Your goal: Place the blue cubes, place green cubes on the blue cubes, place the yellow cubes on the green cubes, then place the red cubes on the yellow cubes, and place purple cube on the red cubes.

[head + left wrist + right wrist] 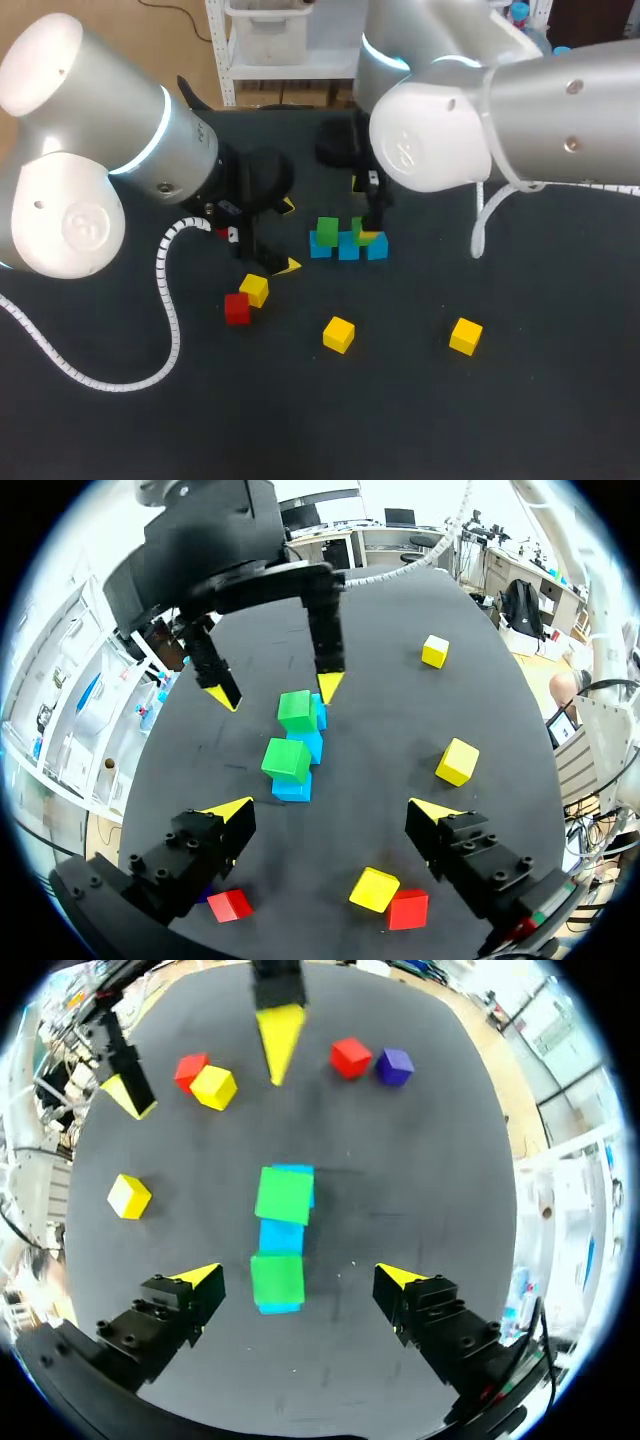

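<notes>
A short row of blue cubes (347,248) lies mid-table. Two green cubes rest on it: one (285,1193) towards the left end, one (277,1278) towards the right, partly over the middle blue cube (281,1235). My right gripper (300,1276) stands open over the right green cube, its fingers clear of the cube on both sides. It is half hidden under its arm in the head view (366,230). My left gripper (332,810) is open and empty just left of the row (289,236). A purple cube (394,1065) and a red cube (351,1056) lie left of the row.
A red cube (237,308) touches a yellow cube (254,290) at the front left. Two more yellow cubes (339,333) (465,336) lie towards the front. The other red cube (229,904) sits under my left gripper. The left arm's white cable (165,300) trails across the table.
</notes>
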Available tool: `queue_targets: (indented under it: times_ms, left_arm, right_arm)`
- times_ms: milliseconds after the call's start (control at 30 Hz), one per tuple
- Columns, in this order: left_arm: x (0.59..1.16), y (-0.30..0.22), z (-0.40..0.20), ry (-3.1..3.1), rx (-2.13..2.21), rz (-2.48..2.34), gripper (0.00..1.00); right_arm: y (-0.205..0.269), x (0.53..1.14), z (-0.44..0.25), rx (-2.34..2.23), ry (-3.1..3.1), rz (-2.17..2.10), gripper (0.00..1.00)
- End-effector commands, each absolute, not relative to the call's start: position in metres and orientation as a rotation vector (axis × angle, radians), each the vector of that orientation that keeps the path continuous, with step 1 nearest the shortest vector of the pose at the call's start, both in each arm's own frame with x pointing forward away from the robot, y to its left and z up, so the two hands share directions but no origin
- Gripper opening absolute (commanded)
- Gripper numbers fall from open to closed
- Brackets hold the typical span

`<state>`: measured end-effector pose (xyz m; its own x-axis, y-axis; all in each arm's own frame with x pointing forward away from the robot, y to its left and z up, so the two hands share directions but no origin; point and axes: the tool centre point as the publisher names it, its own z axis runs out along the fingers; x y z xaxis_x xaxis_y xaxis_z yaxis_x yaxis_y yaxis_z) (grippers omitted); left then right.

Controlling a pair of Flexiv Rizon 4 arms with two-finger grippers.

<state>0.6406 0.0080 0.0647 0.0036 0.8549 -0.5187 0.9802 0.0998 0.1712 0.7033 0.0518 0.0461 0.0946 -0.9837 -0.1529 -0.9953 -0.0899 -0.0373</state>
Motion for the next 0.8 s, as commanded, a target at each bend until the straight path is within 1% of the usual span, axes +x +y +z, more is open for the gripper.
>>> queue_targets:
  times_ms: [33, 433, 800]
  left_arm:
    - [0.641, 0.010, 0.064, 1.879, 1.790, -0.335, 1.00]
    - [0.641, 0.010, 0.064, 1.879, 1.790, -0.335, 1.00]
    - [0.641, 0.010, 0.064, 1.879, 1.790, -0.335, 1.00]
  right_arm:
    - [0.067, 0.700, 0.044, -2.290, 1.966, 0.143, 1.00]
    - [0.096, 0.708, 0.040, -2.342, 1.932, 0.154, 1.00]
    - [0.097, 0.704, 0.029, -2.308, 1.992, 0.263, 1.00]
